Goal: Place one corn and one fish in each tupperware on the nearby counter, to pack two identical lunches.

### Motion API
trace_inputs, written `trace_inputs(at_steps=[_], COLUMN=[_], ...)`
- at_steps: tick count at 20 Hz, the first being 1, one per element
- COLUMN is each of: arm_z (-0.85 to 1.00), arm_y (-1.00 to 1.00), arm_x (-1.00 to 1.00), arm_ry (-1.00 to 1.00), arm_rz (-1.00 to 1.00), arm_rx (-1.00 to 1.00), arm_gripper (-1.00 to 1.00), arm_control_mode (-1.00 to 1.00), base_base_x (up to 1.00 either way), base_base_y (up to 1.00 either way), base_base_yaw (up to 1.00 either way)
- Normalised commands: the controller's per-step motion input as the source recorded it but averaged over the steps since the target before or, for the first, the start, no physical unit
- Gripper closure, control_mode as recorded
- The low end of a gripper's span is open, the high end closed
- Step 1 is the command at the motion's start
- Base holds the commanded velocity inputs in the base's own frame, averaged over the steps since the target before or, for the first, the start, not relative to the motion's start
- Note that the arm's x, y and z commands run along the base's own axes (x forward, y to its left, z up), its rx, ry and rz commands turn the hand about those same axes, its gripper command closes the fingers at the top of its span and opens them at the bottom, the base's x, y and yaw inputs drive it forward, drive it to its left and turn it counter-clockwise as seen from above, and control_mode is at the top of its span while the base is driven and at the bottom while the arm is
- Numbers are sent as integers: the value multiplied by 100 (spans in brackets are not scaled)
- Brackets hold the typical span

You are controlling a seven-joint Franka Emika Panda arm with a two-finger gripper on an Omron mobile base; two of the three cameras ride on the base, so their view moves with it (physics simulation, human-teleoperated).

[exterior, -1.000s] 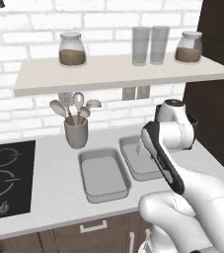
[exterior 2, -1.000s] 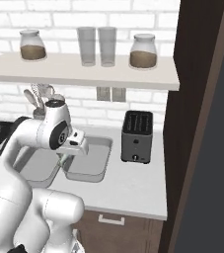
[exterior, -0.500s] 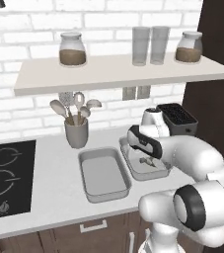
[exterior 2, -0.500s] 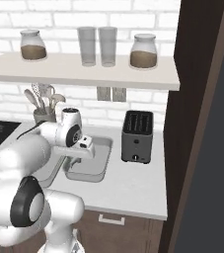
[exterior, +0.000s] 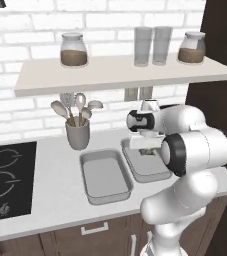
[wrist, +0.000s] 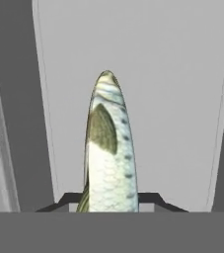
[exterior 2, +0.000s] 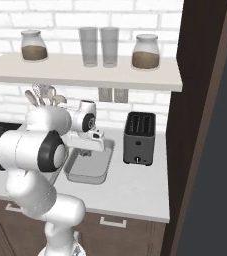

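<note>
Below the bent white arm, the gripper (wrist: 111, 200) is closed on a fish (wrist: 108, 148), its two dark finger tips (wrist: 150, 198) pressing the body from either side. Seen from the hand, the fish is a slender, tapering form with pale silvery scales, an olive-green back, a darker fin patch and a row of small dark spots; it points away from the hand over the smooth, matte grey floor of a tupperware (wrist: 182, 74). From the left base view, two alike tupperware trays sit side by side on the pale grey-white counter (exterior: 50, 200): the near-left tray (exterior: 105, 175) and the right tray (exterior: 140, 170), both shallow rectangles with rounded corners and a raised rim. The gripper (exterior: 146, 149) hangs over the right tray. A grey utensil cup (exterior: 78, 134) holding pale spoons stands behind the left tray. From the right base view, a dark boxy toaster (exterior 2: 139, 138) stands near the right tray (exterior 2: 92, 172).
</note>
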Motion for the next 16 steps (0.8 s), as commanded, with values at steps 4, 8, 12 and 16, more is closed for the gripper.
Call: trace_inputs(at_steps=[4,8,12,16], arm_z=[-96,-42,0,0], arm_y=[0,0,0,0], arm_x=[0,4,20,39], arm_ry=[0,-4,-6,0], arm_rz=[1,0,0,0], arm_rx=[0,0,0,0], arm_gripper=[100,100,100,100], arm_control_mode=[-100,-100,-100,-100], base_base_x=[0,0,0,0], base_base_y=[0,0,0,0], base_base_yaw=[0,0,0,0])
